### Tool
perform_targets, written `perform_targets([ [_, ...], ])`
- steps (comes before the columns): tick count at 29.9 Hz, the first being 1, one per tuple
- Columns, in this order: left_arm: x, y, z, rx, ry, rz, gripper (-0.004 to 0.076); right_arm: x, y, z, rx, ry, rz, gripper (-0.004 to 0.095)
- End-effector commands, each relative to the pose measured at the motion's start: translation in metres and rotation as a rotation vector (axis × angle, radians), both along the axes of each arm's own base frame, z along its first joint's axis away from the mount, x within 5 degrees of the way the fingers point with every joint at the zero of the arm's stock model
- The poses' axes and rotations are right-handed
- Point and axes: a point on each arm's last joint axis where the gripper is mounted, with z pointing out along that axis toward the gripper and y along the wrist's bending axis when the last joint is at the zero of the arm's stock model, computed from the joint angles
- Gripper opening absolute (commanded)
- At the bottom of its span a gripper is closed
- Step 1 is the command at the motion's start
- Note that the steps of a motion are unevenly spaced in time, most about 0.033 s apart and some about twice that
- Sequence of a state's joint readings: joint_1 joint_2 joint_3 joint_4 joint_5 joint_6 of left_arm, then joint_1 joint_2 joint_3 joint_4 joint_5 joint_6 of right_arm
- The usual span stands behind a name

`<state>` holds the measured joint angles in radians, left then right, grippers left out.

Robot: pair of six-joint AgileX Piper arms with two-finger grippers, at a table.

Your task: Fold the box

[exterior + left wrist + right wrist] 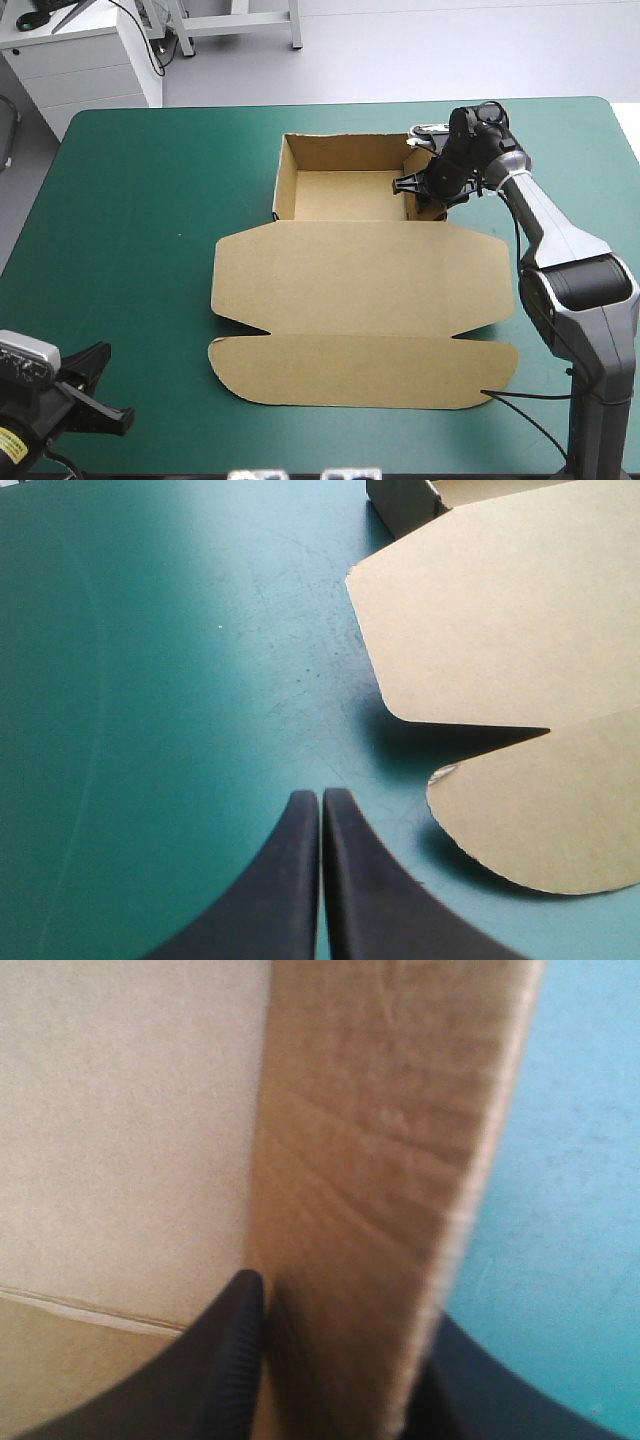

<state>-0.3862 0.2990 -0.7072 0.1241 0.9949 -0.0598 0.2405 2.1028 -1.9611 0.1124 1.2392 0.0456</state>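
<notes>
About to grip: right tool [418, 186] is closing on the box's right wall.
Idling: left tool [321, 798] closed, empty, over the counter [130, 200].

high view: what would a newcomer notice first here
The brown box fills the middle of the teal-green table: an open tray toward the far edge, its lid flat toward the near one. The right gripper is closing on the tray's right wall, while the left gripper sits shut at the near left corner, off the box.

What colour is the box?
The box is plain brown, with no pattern. The high view shows it best.
</notes>
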Motion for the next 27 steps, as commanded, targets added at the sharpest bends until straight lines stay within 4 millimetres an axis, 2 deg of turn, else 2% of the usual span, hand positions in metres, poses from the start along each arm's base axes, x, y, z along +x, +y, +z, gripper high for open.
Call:
perform_targets([
  [1,-0.003,0.000,0.000,-0.048,-0.094,-0.015,-0.0008,-0.008,-0.002,0.035,0.018,-0.079,0.003,-0.0023],
  [5,-0.008,0.002,-0.012,-0.049,-0.097,-0.015,-0.0008,-0.007,0.000,0.049,0.053,-0.117,-0.008,-0.0006],
  [7,-0.008,0.001,-0.016,-0.051,-0.084,-0.018,-0.0008,-0.007,-0.003,0.068,0.080,-0.173,-0.016,-0.0008],
  [10,-0.008,0.001,-0.018,-0.055,-0.075,-0.022,-0.0008,-0.010,-0.018,0.110,0.088,-0.307,-0.022,-0.0019],
  [12,-0.008,0.000,-0.018,-0.057,-0.082,-0.022,-0.0008,-0.017,-0.038,0.141,0.080,-0.405,-0.049,-0.0019],
  [15,-0.007,-0.001,-0.015,-0.075,-0.114,-0.029,-0.0008,-0.036,-0.085,0.187,0.044,-0.547,-0.154,-0.0019],
  [18,-0.007,-0.003,-0.013,-0.101,-0.119,-0.039,-0.0008,-0.056,-0.134,0.214,-0.008,-0.627,-0.256,-0.0019],
  [22,-0.007,-0.003,-0.014,-0.107,-0.115,-0.042,-0.0008,-0.073,-0.200,0.222,-0.070,-0.646,-0.419,-0.0019],
  [25,-0.007,-0.003,-0.014,-0.106,-0.109,-0.042,-0.0008,-0.080,-0.238,0.209,-0.101,-0.597,-0.505,-0.0019],
  [27,-0.007,-0.003,-0.015,-0.109,-0.107,-0.043,-0.0008,-0.081,-0.260,0.189,-0.122,-0.525,-0.539,-0.0019],
])
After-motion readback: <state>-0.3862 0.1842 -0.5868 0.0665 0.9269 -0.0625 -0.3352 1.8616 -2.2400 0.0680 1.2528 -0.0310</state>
